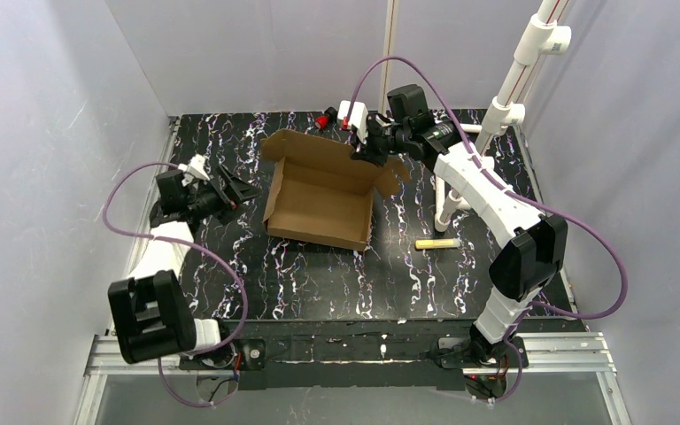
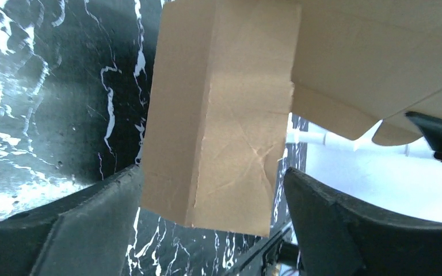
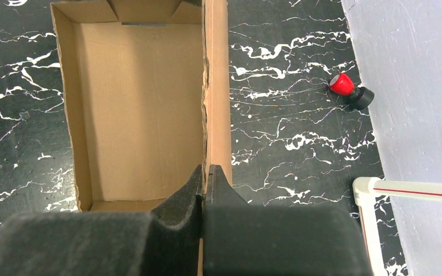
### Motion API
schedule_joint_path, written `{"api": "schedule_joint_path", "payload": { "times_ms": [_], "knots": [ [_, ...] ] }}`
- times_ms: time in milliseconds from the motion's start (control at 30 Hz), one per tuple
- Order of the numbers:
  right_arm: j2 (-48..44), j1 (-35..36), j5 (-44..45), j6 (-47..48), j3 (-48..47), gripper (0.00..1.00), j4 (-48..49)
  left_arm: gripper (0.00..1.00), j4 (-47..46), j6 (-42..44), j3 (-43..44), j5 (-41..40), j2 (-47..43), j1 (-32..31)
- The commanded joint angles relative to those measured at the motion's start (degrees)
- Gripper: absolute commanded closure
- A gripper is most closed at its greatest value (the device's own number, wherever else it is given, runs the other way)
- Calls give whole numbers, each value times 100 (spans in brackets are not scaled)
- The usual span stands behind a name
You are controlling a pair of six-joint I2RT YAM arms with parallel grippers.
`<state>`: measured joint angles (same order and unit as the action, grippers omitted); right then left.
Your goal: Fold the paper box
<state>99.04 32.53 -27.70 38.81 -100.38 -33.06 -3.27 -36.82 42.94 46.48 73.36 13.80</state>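
While walls stand raised, brown corrugated cardboard box (image 1: 319,197) lies open | right gripper (image 3: 206,171) pinches wall | left gripper (image 1: 240,186) wide

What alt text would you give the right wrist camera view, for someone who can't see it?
The right pincer is closed on one side wall of an open brown paper box, seen from above on a black marbled table. A small red-and-black object lies farther right.

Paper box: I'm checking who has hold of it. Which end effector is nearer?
Right. The right end effector pinches a wall of the paper box; the left end effector hangs open off its left side, apart.
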Motion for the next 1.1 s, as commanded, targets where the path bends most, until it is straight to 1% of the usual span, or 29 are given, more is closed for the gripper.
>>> {"api": "schedule_joint_path", "payload": {
  "times_ms": [0, 133, 200, 367, 433, 500, 700, 967, 1067],
  "knots": [
    [-140, -1, -222, -115, -2, 99, 98, 7, 538, 586, 439, -72, 413, -519],
    [-155, -1, -252, -104, 3, 99, 91, 6, 821, 899, 756, -588, 771, -969],
    [-165, -1, -260, -105, 8, 99, 89, 8, 989, 1000, 882, -796, 930, -1115],
    [-158, -1, -318, -110, 11, 99, 85, 12, 1064, 1089, 975, -998, 1156, -1291],
    [-148, -1, -354, -114, 9, 99, 89, 13, 1220, 1175, 1019, -1216, 1197, -1552],
    [-153, 6, -390, -124, 25, 99, 97, 15, 1406, 1253, 1109, -1490, 1234, -1647],
    [-191, 44, -480, -137, 116, 99, 131, 33, 1813, 1399, 1285, -2209, 1265, -1905],
    [-177, 244, -483, -127, 258, 99, 183, 51, 1970, 1473, 1256, -3170, 1018, -2201],
    [-175, 324, -445, -127, 273, 99, 207, 61, 1951, 1472, 1151, -3495, 984, -2256]
  ]
}}
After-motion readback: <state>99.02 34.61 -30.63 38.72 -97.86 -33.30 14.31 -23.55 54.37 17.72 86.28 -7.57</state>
